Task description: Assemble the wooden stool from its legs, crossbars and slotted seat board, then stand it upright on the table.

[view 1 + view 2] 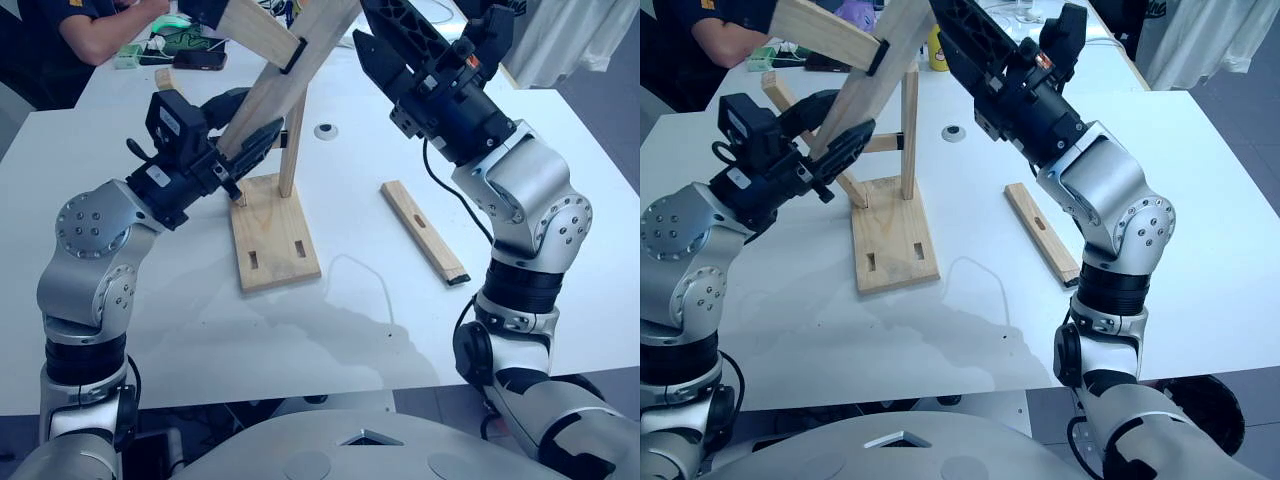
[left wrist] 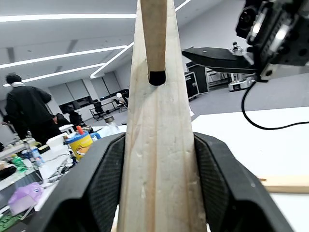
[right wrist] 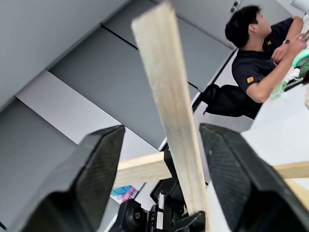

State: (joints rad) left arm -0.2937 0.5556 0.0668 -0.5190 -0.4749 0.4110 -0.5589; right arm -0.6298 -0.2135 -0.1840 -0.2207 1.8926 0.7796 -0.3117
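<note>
A long pale wooden leg (image 1: pixel 275 105), joined near its middle by a short pale wooden crossbar (image 1: pixel 255 30), is held slanting over the far end of the flat, light-wood slotted seat board (image 1: pixel 285 255). The board lies on the white desk (image 1: pixel 380 300), with two slots open at its near end and a thin upright wooden leg (image 1: pixel 292 160) standing at its far end. The slanted leg is clenched low down by the left end effector (image 1: pixel 243 125). Its upper part runs just beyond the tips of the spread, released fingers of the right end effector (image 3: pixel 161 130). A loose flat wooden slat (image 1: pixel 425 232) with a slot lies on the desk to the right of the board, apart from it.

The step in hand is judged to be the seating of the held leg in the board. The leg's foot, hidden behind the left end effector, should be lined up with its slot. The top should be steadied by the right end effector, and the leg brought upright before being pressed home, so that the standing leg is not knocked
</note>
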